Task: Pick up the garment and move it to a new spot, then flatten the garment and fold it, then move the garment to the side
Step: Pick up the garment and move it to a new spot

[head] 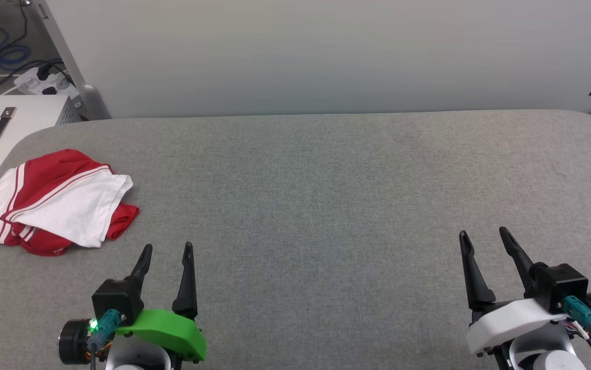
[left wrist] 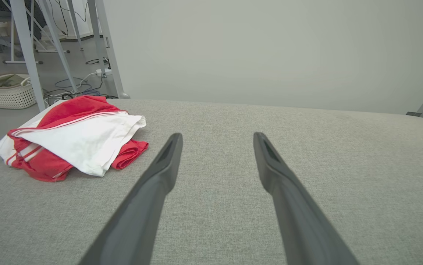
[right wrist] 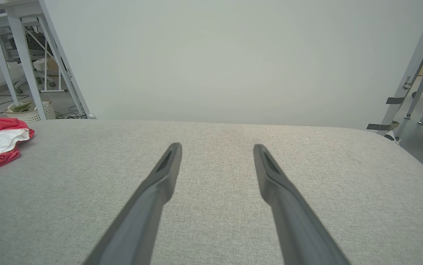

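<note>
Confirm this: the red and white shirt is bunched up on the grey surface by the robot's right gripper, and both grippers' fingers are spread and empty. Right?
Wrong side. The garment lies bunched by the left gripper, far from the right gripper, as the head view shows. The rest holds: grey surface, both grippers' fingers spread and empty.

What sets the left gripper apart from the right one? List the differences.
The left gripper sits on a green mount; the right gripper on a white mount. The left gripper is close to the garment; the right gripper is far across the table from it. Both are open and empty.
</note>
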